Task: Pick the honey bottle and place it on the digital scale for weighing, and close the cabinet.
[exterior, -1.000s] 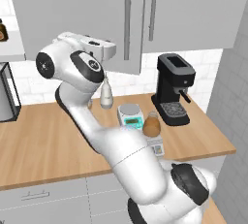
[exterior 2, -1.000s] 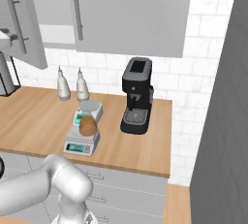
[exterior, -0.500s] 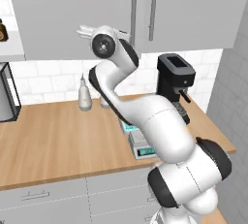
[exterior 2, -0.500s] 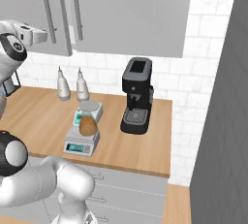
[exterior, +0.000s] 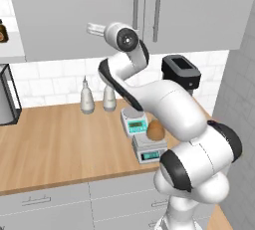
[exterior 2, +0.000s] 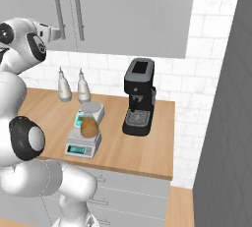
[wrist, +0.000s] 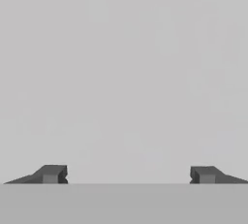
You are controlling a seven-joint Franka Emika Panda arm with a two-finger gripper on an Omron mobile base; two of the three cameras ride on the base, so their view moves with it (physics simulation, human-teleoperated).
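The honey bottle [exterior: 156, 130] already sits on the square platform of the digital scale [exterior: 149, 150], just right of centre in the left base view, so what is left is the cabinet [exterior: 99, 15], whose doors look flush or nearly so along the top of the frame. The gripper [wrist: 128, 174] is raised to the cabinet front, upper middle of the left base view, its two fingertips [wrist: 51, 174] spread wide apart with nothing between them and flat grey door panel ahead. The risk, as I judge it, is a push landing off-centre or glancing off the smooth face, leaving the door slightly ajar; the bent arm also hangs above the scale, so a careless retreat could knock the bottle off. The wooden counter [exterior: 60, 144] also carries two pale nozzle bottles [exterior: 87, 102], a second scale [exterior: 134, 123] and a black coffee machine [exterior 2: 138, 104] against white tiled wall [exterior 2: 211, 49].
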